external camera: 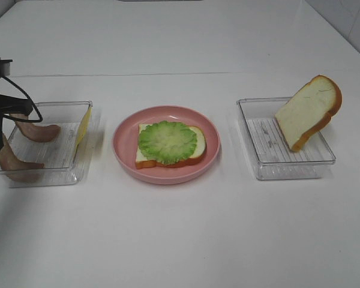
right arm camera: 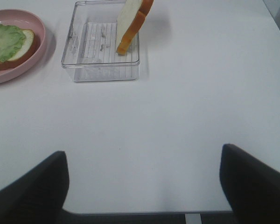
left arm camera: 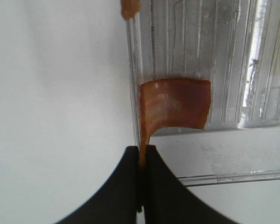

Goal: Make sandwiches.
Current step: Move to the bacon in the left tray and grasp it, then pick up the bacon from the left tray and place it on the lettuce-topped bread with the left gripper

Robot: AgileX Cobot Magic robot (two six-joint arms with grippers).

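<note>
- Left claw [left arm camera: 143, 150] — pinched tight on the end of a bacon strip [left arm camera: 175, 105], whose broad end lies over the left tray's [external camera: 48, 179] edge.
- Same tray: second bacon strip [external camera: 39, 132], and a cheese square [external camera: 83, 127] leaning on its wall.
- Pink plate [external camera: 123, 157], mid-counter [external camera: 180, 240]: bread slice [external camera: 198, 144] with lettuce [external camera: 167, 141] on top.
- Right tray [external camera: 288, 173]: second bread slice [external camera: 309, 111], propped against the wall.
- Right claw [right arm camera: 142, 153] — spread wide above the counter, gripping nothing.
</note>
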